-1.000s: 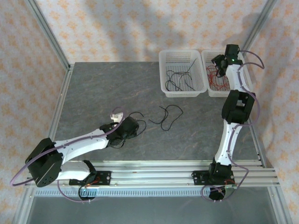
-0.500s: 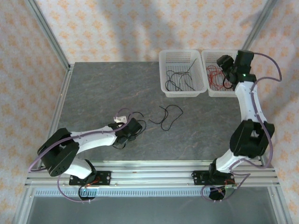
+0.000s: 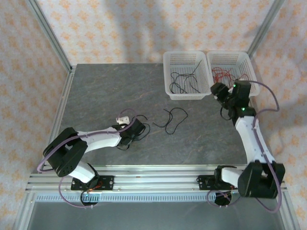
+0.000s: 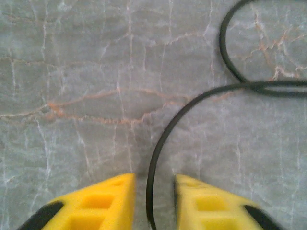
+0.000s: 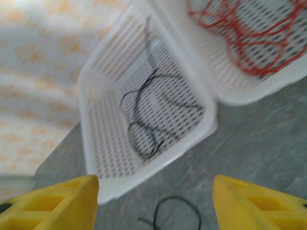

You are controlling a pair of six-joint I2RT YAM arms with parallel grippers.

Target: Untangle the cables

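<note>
Two piles look sorted already, and one small clump (image 3: 125, 143) of black wire lies on the table (image 3: 105, 91), well to the left of the left basket (image 3: 187, 97) and nearer the arms. The left claw (image 4: 154, 184) sits low over that clump with one strand (image 4: 165, 129) running up between its fingers (image 4: 108, 199). The jaws stand narrow around the strand, yet a sliver of table shows on each side of it, so I read them as open, not clamped. A loose wire (image 3: 171, 118), black and curled, lies alone just in front of the left basket, apart from the clump. Inside the left basket lie black wires (image 3: 184, 82). The right basket (image 3: 231, 54), just beside it on the right, holds red wires (image 3: 224, 74). The right claw (image 3: 218, 91) hovers off the left basket's front right corner, jaws wide apart and empty, facing both baskets.

The step in hand seems to be picking one black strand out of the clump. Next, the left claw needs to pinch that strand fully, then lift slowly so it slides free without dragging the rest along. It likely belongs in the left basket. The right claw could pin the clump or take the loose wire.
</note>
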